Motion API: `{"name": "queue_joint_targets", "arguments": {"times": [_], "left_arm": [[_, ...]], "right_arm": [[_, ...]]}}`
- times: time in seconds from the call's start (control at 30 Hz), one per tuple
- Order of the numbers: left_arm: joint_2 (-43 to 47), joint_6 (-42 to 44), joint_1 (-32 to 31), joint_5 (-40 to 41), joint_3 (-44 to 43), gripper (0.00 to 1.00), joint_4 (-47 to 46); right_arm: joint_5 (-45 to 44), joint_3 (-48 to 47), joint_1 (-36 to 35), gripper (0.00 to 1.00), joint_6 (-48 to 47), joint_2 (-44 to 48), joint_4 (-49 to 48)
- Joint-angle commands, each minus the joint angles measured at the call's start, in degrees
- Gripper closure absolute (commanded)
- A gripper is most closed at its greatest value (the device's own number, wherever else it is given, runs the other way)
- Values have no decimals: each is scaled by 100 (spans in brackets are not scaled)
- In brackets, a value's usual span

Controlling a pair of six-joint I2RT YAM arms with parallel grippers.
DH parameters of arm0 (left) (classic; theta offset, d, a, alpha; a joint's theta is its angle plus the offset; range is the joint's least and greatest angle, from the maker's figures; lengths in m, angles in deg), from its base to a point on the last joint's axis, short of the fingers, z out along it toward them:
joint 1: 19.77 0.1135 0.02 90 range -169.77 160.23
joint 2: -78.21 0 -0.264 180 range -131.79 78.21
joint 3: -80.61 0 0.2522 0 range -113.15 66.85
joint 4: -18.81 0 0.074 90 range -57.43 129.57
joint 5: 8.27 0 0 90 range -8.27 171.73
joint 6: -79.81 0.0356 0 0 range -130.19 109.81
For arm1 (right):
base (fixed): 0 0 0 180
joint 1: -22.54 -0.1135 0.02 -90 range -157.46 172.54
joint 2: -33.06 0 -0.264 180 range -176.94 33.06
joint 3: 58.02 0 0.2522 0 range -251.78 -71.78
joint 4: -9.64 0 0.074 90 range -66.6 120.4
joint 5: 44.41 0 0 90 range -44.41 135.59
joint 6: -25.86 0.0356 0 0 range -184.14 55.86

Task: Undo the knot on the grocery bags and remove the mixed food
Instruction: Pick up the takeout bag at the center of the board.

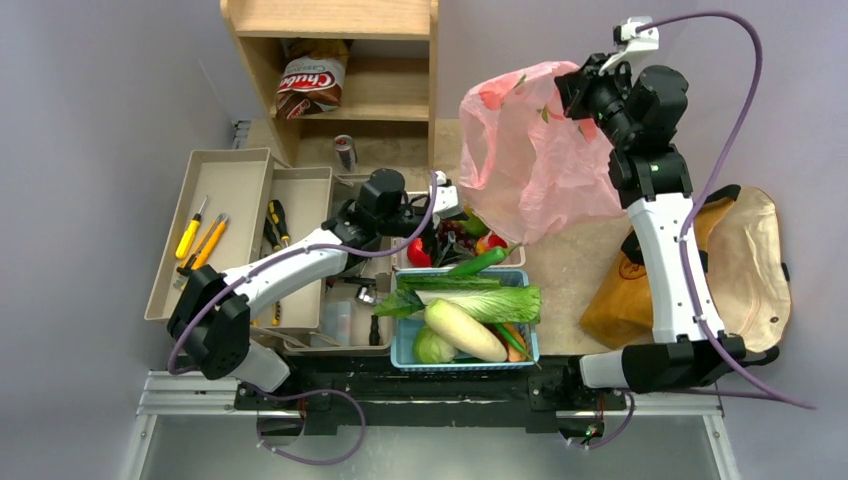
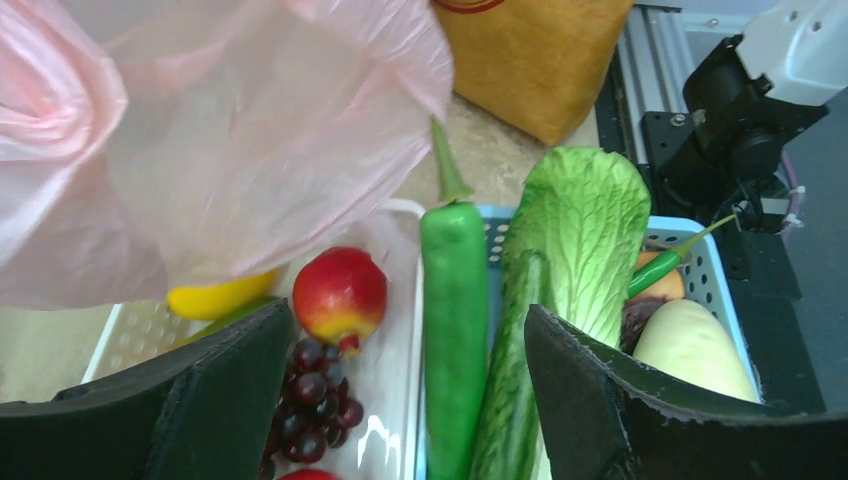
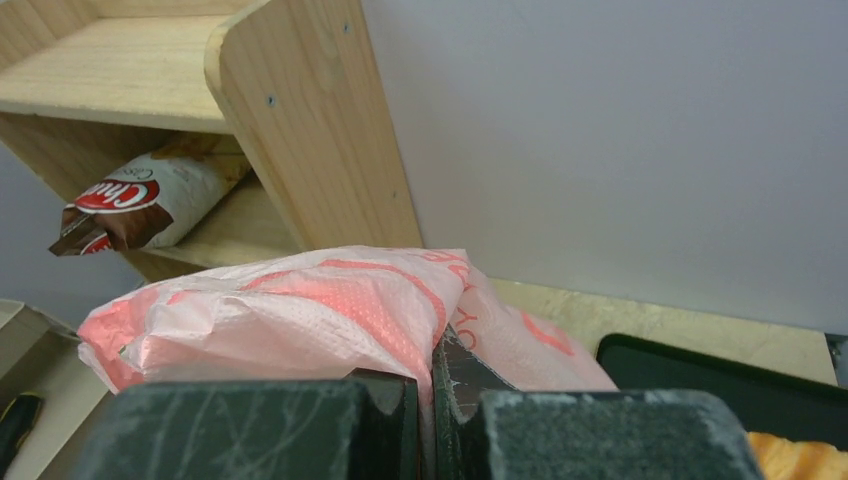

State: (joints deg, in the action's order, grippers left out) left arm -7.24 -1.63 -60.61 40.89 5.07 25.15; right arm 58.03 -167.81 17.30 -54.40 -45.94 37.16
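Note:
My right gripper (image 1: 572,92) is raised high at the back right. It is shut on a fold of the thin pink bag (image 1: 535,150), which hangs open and limp below it; the right wrist view shows the plastic (image 3: 300,310) pinched between the closed jaws (image 3: 432,400). No knot shows. My left gripper (image 1: 447,202) is open and empty above the baskets, under the bag's lower edge (image 2: 200,130). Below it lie a red apple (image 2: 340,290), dark grapes (image 2: 315,400), a green pepper (image 2: 455,320), a cucumber (image 2: 510,400), napa cabbage (image 2: 585,230) and daikon (image 2: 695,350).
A white basket (image 2: 400,215) and a blue basket (image 1: 405,345) hold the food. A brown cloth bag (image 1: 620,295) with a beige inside lies at the right. Tool trays (image 1: 215,230) sit at the left. A wooden shelf (image 1: 400,95) with the Chubs bag (image 1: 310,85) stands behind.

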Motion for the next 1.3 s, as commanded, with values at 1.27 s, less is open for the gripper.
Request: {"name": "queue_joint_targets", "arguments": {"times": [1.27], "left_arm": [[-1718,248,-1413,966,-1211,42,467]], "right_arm": [[-762,1080,5,100,-327,1836,1314]]}}
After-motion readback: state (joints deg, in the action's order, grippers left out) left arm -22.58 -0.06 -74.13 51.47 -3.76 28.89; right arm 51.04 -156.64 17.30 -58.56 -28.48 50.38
